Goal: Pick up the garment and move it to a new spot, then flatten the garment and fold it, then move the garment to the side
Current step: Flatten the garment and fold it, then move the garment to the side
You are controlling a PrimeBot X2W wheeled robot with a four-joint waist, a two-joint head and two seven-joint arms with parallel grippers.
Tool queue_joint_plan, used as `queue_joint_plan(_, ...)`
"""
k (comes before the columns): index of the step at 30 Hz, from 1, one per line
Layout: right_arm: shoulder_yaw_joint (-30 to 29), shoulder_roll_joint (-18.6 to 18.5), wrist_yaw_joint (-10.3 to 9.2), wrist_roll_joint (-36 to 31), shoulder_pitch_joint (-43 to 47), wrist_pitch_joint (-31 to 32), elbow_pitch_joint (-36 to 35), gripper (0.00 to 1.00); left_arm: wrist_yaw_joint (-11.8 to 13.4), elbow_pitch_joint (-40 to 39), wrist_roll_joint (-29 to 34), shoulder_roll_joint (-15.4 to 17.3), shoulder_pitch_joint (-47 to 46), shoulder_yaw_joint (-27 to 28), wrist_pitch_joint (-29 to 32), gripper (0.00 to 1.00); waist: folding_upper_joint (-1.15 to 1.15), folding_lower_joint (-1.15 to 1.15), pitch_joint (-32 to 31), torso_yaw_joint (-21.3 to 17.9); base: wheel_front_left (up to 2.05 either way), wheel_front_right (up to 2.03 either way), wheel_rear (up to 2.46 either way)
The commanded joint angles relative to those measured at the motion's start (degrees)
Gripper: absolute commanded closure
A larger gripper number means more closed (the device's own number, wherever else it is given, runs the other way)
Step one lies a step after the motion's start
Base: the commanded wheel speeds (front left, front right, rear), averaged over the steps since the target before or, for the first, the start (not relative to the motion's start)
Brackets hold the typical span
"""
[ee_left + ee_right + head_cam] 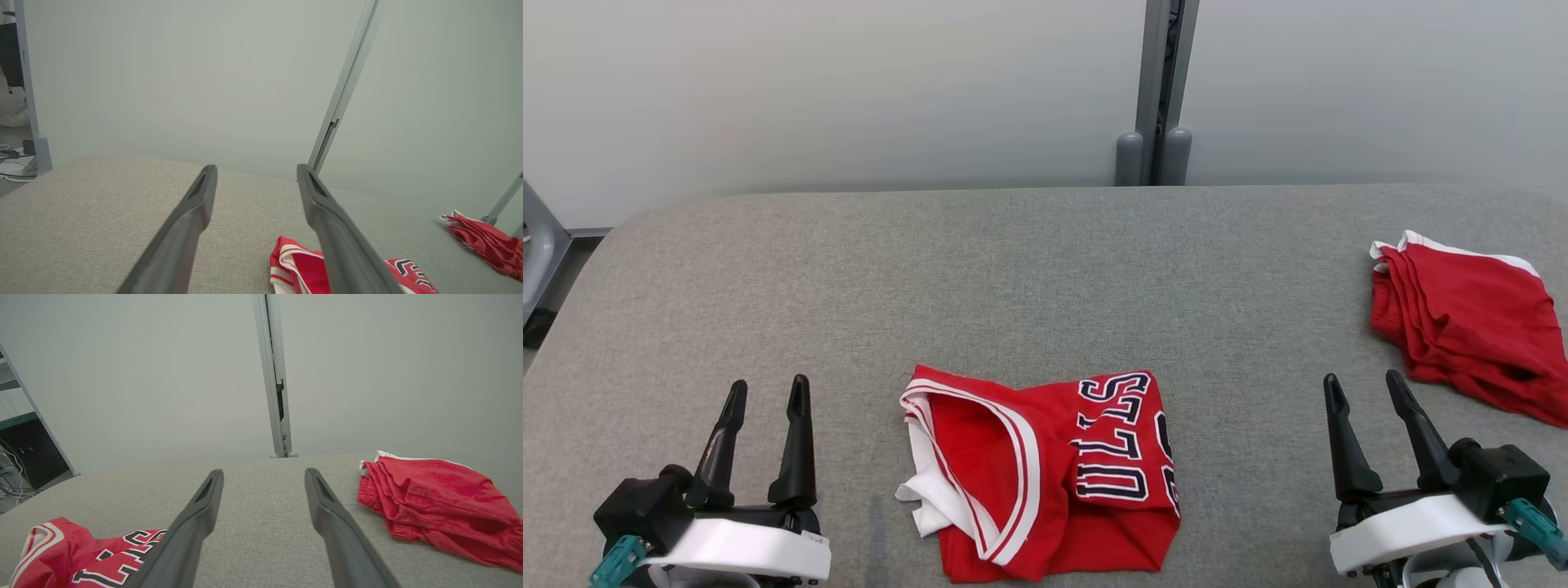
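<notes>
Count: 2 grippers, 2 red garments, 1 grey fabric-covered table.

Left gripper and right gripper both have their fingers spread wide with nothing between them. Each sits at the near edge of the table, fingers pointing toward the far wall. Neither touches the cloth surface.

Garment 1 is the jersey, red with white trim and dark block lettering. It lies folded at the near centre of the table, between the two grippers and apart from both. Garment 2 is the shorts, a red rumpled stack with a white edge at the far right, just beyond the right gripper's fingertips, not touching.

Hard to read:
- The jersey lettering is sideways and cut by the fold.
- The shorts run off the right edge of the head view.
- In each wrist view, one of that gripper's own fingers covers part of the jersey.

One grey post stands against the wall behind the table.
</notes>
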Motion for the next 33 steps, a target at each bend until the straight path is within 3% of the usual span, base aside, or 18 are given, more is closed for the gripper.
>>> queue_joint_plan(1, 0.07, -0.31, 0.01, 0.18, -0.6, -0.39, -0.03, 0.0, -0.1, -0.18, -0.33, 0.14, -0.38, 0.04, -0.21, 0.0, 0.0, 0.0, 0.14, 0.18, 0.0, 0.0, 0.0)
queue_joint_plan(33, 2.77, -0.31, 0.01, 1.46, -2.92, -0.26, 3.12, 0.0, -0.11, 0.88, -0.73, 0.26, -1.07, -0.57, -0.22, 0.0, 0.0, 0.0, 0.44, 1.18, 0.0, 0.0, 0.0)
